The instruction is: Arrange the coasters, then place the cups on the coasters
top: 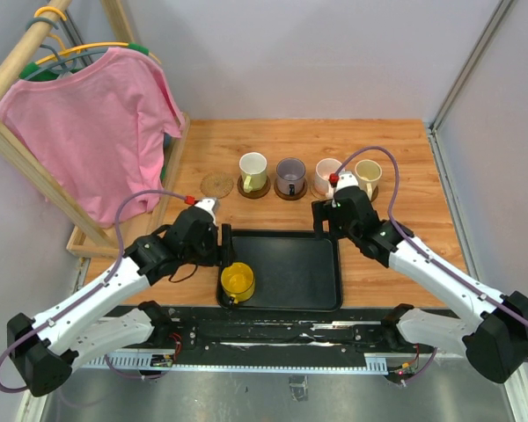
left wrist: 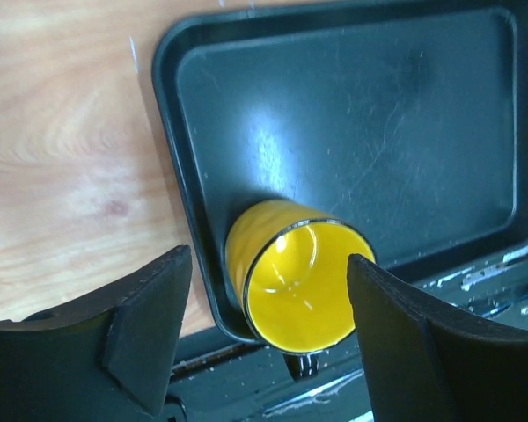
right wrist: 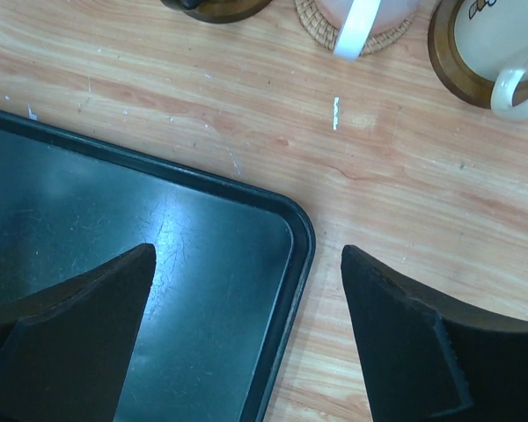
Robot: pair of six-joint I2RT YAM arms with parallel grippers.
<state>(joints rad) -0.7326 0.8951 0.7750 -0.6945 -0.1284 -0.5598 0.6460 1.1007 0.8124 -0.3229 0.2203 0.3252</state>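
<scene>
We've got a black tray (top: 304, 272) lying flat at the near middle of the wooden table (top: 405, 167). Over at the far left corner, we see a pink shirt (top: 88, 132) hanging from a slanted wooden rack (top: 9, 72).

Glossy yellow mug (left wrist: 295, 272); scuffed black tray (left wrist: 378, 132) — wood-grain table (left wrist: 62, 132).

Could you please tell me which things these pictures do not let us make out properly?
- Top view: the pink mug and its cork coaster are partly covered by the right gripper.
- Right wrist view: the pale cream mug is cut off by the top edge.
- Left wrist view: the yellow mug faces the camera, so its handle hardly shows.
</scene>
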